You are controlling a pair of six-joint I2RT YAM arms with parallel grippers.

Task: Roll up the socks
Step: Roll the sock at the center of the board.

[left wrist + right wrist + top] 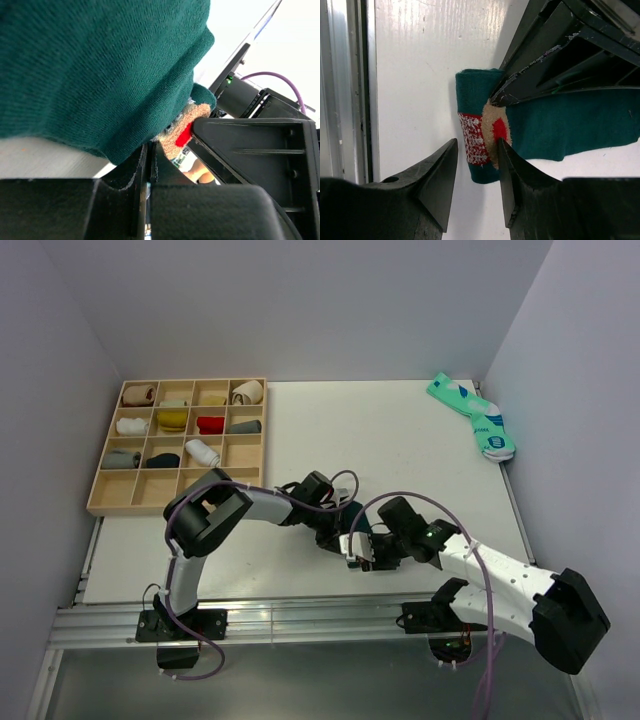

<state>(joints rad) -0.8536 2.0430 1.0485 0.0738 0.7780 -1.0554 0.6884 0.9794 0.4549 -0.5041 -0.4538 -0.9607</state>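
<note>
A dark green sock (570,125) lies on the white table, its cuff end folded over, with a red-and-white band (472,140) and a tan patch with a red centre (496,127). My left gripper (148,150) is shut, its tips pinching the sock (100,65) at the fold by the tan patch; its black fingers (530,75) reach in from the upper right in the right wrist view. My right gripper (477,145) is open, straddling the cuff band, and its right finger touches the tan patch. In the top view both grippers (335,535) (362,550) meet near the table's front middle and cover the sock.
A wooden compartment tray (264,440) with several rolled socks stands at the back left. A mint-green pair with blue-and-white marks (475,418) lies at the far right corner. The aluminium rail (350,100) of the table's near edge runs just beside the sock.
</note>
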